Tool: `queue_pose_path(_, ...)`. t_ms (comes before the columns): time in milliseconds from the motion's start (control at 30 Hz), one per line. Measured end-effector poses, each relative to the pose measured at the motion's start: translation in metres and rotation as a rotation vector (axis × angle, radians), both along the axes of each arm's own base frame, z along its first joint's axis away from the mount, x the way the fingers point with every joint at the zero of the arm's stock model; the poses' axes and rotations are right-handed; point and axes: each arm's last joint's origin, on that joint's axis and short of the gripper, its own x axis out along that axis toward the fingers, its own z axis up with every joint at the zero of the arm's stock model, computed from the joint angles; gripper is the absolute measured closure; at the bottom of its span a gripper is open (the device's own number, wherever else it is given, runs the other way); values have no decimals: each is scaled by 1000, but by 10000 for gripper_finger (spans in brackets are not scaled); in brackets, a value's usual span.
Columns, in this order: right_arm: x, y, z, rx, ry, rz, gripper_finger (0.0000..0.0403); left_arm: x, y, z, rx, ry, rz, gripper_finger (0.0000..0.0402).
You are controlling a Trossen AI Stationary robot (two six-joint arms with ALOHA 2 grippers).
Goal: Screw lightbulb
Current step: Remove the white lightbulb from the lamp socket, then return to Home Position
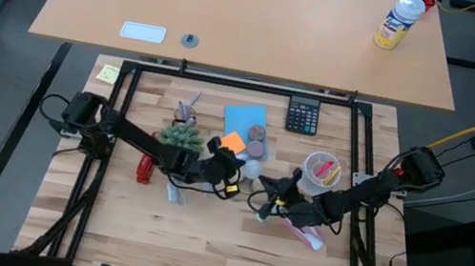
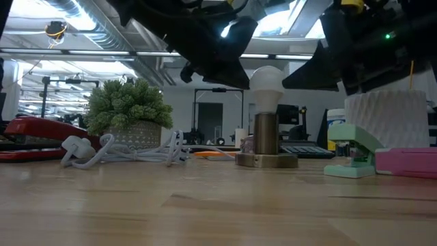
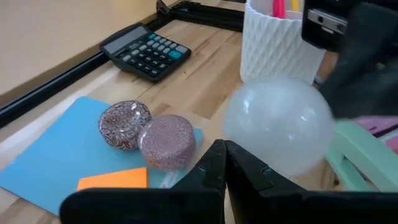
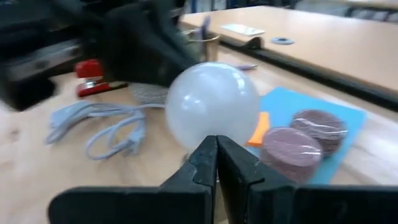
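The lightbulb (image 2: pixel 268 83), with a frosted white globe, stands upright in a brass socket base (image 2: pixel 265 158) at the table's middle. It also shows in the high view (image 1: pixel 252 168). My left gripper (image 3: pixel 224 163) is shut, with its tips close to the globe (image 3: pixel 278 124) on the bulb's left side. My right gripper (image 4: pixel 216 157) is shut, with its tips close to the globe (image 4: pixel 211 104) on the bulb's right side. In the low view both grippers hang just above and beside the globe. My left gripper's shut fingertips (image 3: pixel 214 155) are at the lower side of the globe, coming level from the table's left. I cannot tell whether they touch it. My right gripper's shut fingertips (image 4: pixel 219 149) are at the globe's other side, coming from the table's right. I cannot tell whether they touch it.
A white pen cup (image 1: pixel 320 171), a calculator (image 1: pixel 302 117), and a blue sheet (image 1: pixel 245 119) with two round discs (image 3: pixel 149 134) lie behind the bulb. A potted plant (image 2: pixel 130 113), a red stapler (image 1: pixel 145 168) and a white cord (image 2: pixel 126 152) are to the left. A mint and pink tool (image 2: pixel 372 157) is to the right.
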Motion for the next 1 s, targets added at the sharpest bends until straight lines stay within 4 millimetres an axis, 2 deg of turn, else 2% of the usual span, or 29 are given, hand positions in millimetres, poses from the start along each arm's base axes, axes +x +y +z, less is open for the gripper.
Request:
queue_pose_path(233,0,-4,3,-18,-45,-118,386,0,-16,2,-52,-22,-102,400)
queue_pose_path(533,0,-5,1,-4,-43,-118,386,-2,-26,4,-40,-43,-103,400)
queue_pose_path(1000,1,-3,1,29,-31,-43,386,-2,-22,3,-54,-46,-68,400)
